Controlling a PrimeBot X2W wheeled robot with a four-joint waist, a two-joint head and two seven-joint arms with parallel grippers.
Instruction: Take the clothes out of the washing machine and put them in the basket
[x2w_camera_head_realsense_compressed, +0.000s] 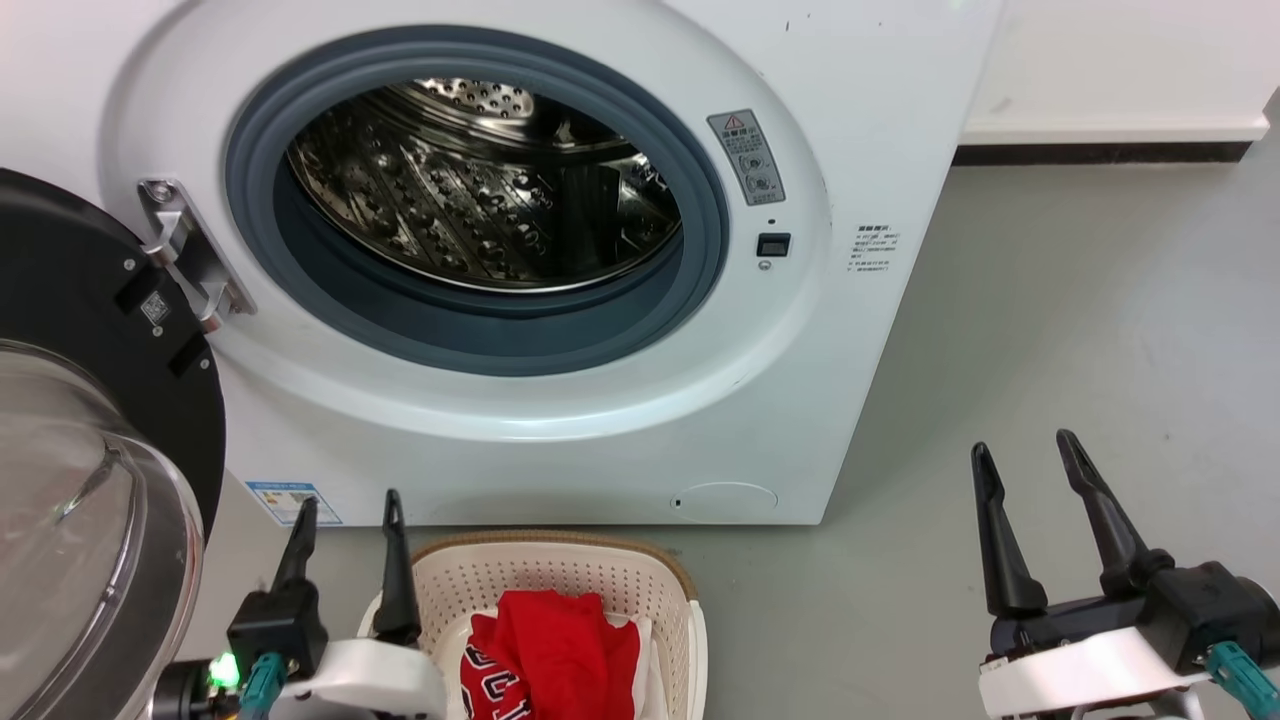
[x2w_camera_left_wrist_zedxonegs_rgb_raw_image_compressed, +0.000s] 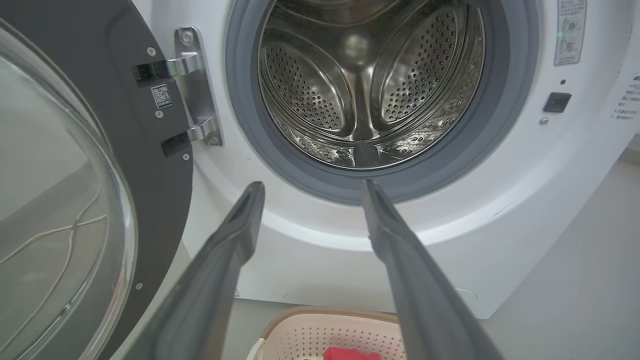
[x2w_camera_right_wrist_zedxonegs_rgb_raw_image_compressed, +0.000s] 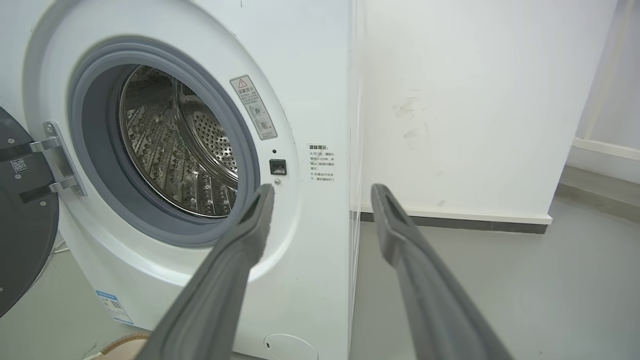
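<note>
I am looking at the soft red sports garments with white trim (x2w_camera_head_realsense_compressed: 550, 645). They are lying heaped in the cream perforated plastic laundry basket with the brown rim (x2w_camera_head_realsense_compressed: 620, 585), at the lower middle of the head view, just in front of the large white front-loading washing machine (x2w_camera_head_realsense_compressed: 850, 130). Its shiny perforated steel drum (x2w_camera_head_realsense_compressed: 480, 190) is showing bare metal wherever I am seeing into it, so I am judging the unloading done. The left gripper (x2w_camera_head_realsense_compressed: 348, 502) at lower left and the right gripper (x2w_camera_head_realsense_compressed: 1024, 445) at lower right are both holding their jaws spread apart, gripping nothing.

The cloth is looking light, limp and a little slick. I am expecting it to drape and trail, so I am favouring a pinch on a bunched fold at the top of the heap.

The frame's bottom edge is cutting off the heap and the basket's near side, so I am not able to count the garments. The grey rubber ring is hiding the drum's near floor, where something small may be lying.
</note>
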